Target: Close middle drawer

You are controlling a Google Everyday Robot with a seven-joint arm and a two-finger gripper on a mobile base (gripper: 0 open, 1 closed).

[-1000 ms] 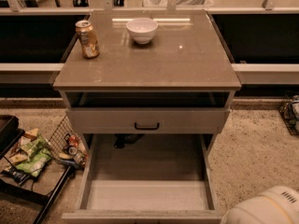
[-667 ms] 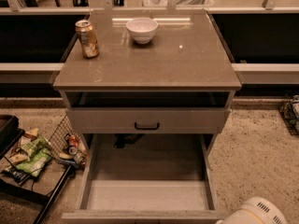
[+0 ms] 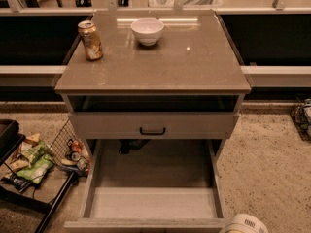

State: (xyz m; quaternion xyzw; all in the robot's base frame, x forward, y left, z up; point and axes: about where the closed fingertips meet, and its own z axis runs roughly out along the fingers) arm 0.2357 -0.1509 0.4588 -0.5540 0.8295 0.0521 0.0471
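Observation:
The middle drawer (image 3: 151, 203) is pulled far out of the grey-beige cabinet (image 3: 160, 67). Its empty inside faces up and its front edge (image 3: 146, 224) lies along the bottom of the camera view; its handle is hidden. Above it, the taller drawer front (image 3: 194, 125) with a small dark handle (image 3: 152, 130) stands slightly out. The gripper is out of view. Only a white rounded part of the arm (image 3: 245, 224) shows at the bottom right, just right of the open drawer's front corner.
A drink can (image 3: 91, 40) and a white bowl (image 3: 147, 30) stand on the cabinet top. A wire basket with snack packets (image 3: 34, 159) on a black rack sits on the floor to the left. Speckled floor (image 3: 265, 174) lies to the right.
The white arm part has moved left and down along the bottom edge, so less of it shows. The drawers, can and bowl have not moved.

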